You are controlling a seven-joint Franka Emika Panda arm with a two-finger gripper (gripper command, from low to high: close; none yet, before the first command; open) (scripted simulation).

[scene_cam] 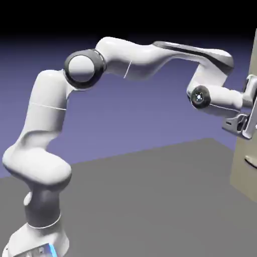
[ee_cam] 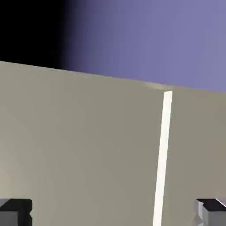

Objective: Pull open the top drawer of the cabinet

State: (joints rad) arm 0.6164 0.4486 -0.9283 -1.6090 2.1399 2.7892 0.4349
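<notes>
The beige cabinet [scene_cam: 245, 175] stands at the exterior view's right edge. My gripper [scene_cam: 249, 126] is right up against its upper front, where the hand covers the top drawer's handle. In the hand view the top drawer [ee_cam: 79, 141] fills most of the picture as a flat beige face. Its thin pale bar handle [ee_cam: 162, 154] runs up the picture because the hand is rolled. The gripper [ee_cam: 114, 214] is open. Its grey fingertips [ee_cam: 15, 212] sit far apart at the bottom corners. The bar lies between them, nearer the right-hand tip, and neither tip touches it.
A lower drawer's silver handle [scene_cam: 251, 160] shows below my hand on the cabinet front. The grey table [scene_cam: 150, 201] stretches from the robot's base to the cabinet. Blue-violet backdrop shows above the drawer's edge in the hand view.
</notes>
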